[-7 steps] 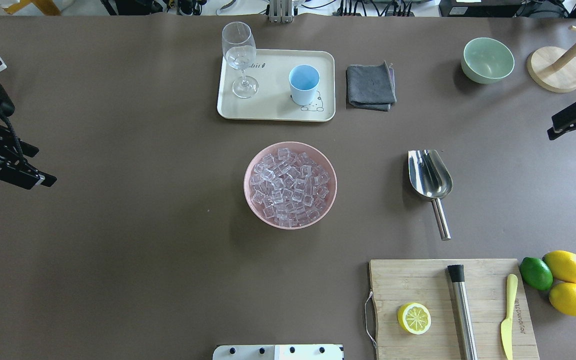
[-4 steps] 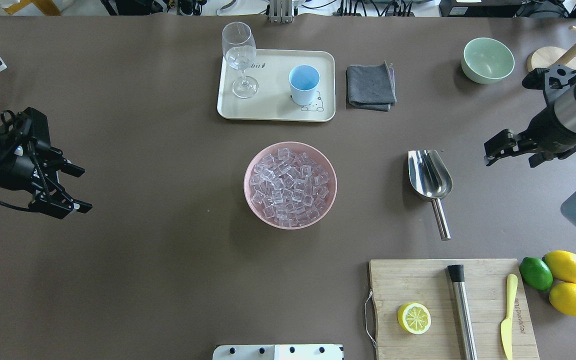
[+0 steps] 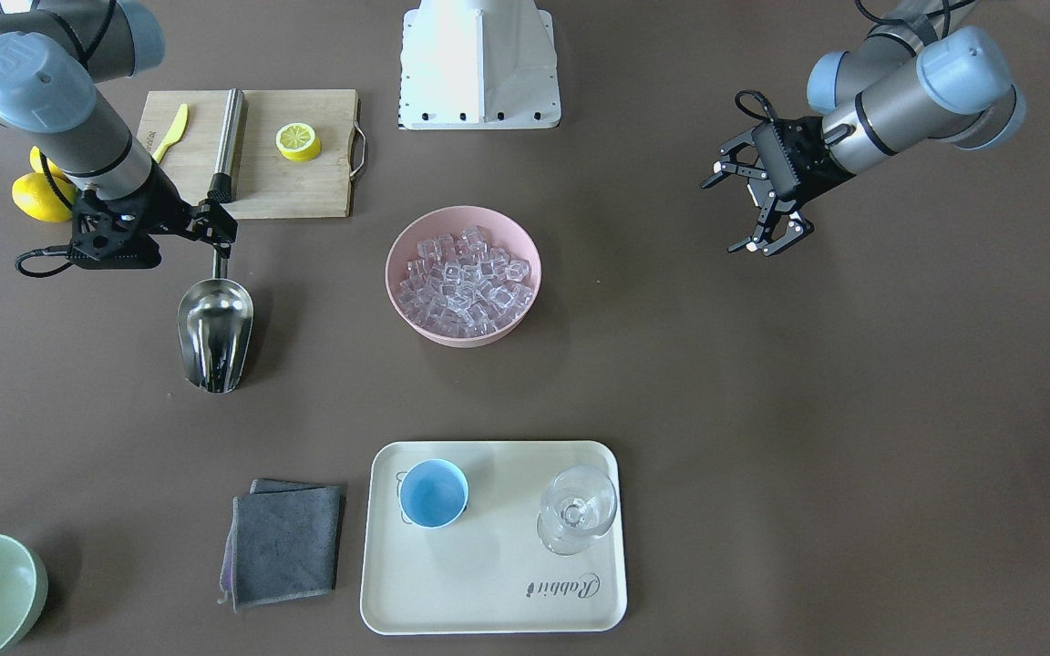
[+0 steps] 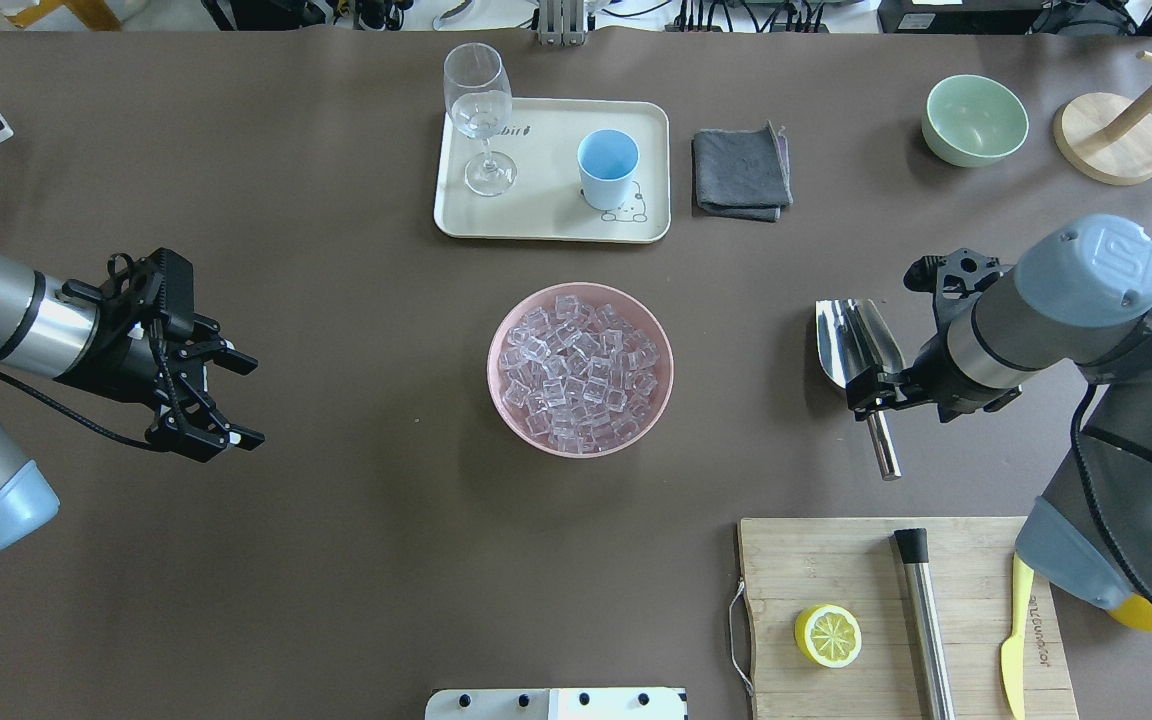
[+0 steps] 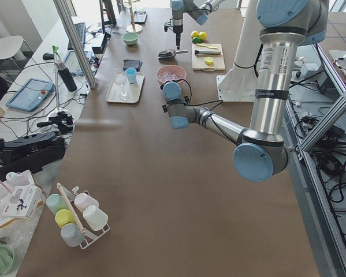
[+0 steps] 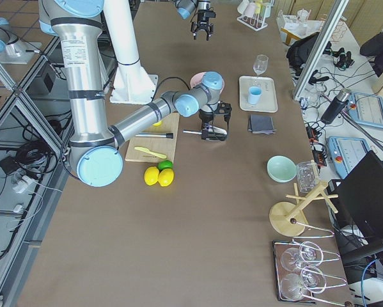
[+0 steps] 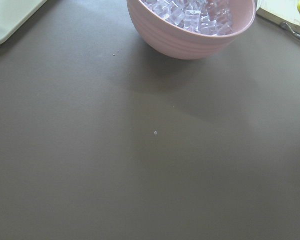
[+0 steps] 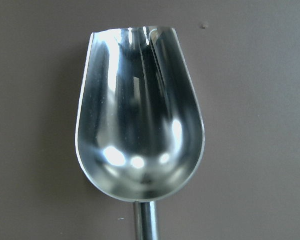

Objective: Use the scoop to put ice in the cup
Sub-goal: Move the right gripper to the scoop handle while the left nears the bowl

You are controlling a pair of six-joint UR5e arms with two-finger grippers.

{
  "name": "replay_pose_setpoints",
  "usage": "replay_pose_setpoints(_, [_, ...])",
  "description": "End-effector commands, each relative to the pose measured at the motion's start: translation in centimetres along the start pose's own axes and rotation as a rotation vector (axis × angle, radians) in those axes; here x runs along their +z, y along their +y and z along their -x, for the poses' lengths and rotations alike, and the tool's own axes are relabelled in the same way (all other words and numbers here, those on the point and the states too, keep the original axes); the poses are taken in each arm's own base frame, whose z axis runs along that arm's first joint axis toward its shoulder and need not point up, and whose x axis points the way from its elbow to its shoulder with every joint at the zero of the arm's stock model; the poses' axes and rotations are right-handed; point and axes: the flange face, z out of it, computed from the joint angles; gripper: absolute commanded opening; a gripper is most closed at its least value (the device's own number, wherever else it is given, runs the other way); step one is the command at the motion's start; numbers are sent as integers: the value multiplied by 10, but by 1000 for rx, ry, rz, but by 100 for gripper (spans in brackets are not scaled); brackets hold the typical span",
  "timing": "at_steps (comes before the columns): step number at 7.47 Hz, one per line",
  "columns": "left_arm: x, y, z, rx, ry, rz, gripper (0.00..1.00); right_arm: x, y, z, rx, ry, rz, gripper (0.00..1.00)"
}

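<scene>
The right gripper (image 4: 874, 388) hangs low over the scoop (image 4: 861, 345), just where the rod handle meets the trough. Its jaws stand wide apart, one on each side of the rod and not closed on it; whether a finger touches the metal I cannot tell. The scoop lies flat on the table (image 4: 336, 560), right of the pink bowl (image 4: 491, 385) and well apart from it. Its open side is up, its mouth points far and its handle points near, toward the board (image 4: 836, 565). The right wrist view looks straight down into the trough (image 8: 139, 125), bright and mirror-like, with the rod leaving at the bottom edge. The ice (image 4: 581, 370) is heaped in the pink bowl at mid-table. The cup (image 4: 608, 165) stands upright on the right part of the tray (image 4: 546, 175), far from the robot and beyond the bowl. A glass (image 4: 479, 110) stands on the tray's left part, and a folded cloth (image 4: 741, 172) lies just right of the tray. The left gripper (image 4: 244, 402) hovers over bare table well to the left of the bowl, its jaws spread wide and holding nothing. It is aimed toward the bowl, whose wall (image 7: 190, 42) and ice (image 7: 190, 10) fill the top of the left wrist view.
</scene>
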Motion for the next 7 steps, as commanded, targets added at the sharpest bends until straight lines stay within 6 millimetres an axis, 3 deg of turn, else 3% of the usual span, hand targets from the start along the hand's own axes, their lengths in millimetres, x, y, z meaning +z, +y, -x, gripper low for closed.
replay_pose_setpoints(1, [33,3,-1,-4,-10,30,98,41,43,31,-3,9,3,99])
replay_pose_setpoints(2, [46,1,8,-13,-6,42,98,43,46,31,-16,9,4,98])
replay_pose_setpoints(4, [53,-25,13,15,-18,9,98,48,49,20,-57,26,12,95])
replay_pose_setpoints(5, [57,-35,10,45,-31,-18,98,47,51,16,-71,28,15,95])
replay_pose_setpoints(6, [75,-50,3,107,-78,-90,98,45,51,16,-76,24,15,95])
replay_pose_setpoints(7, [92,-51,-5,125,-72,-102,98,45,52,15,-85,25,18,95])
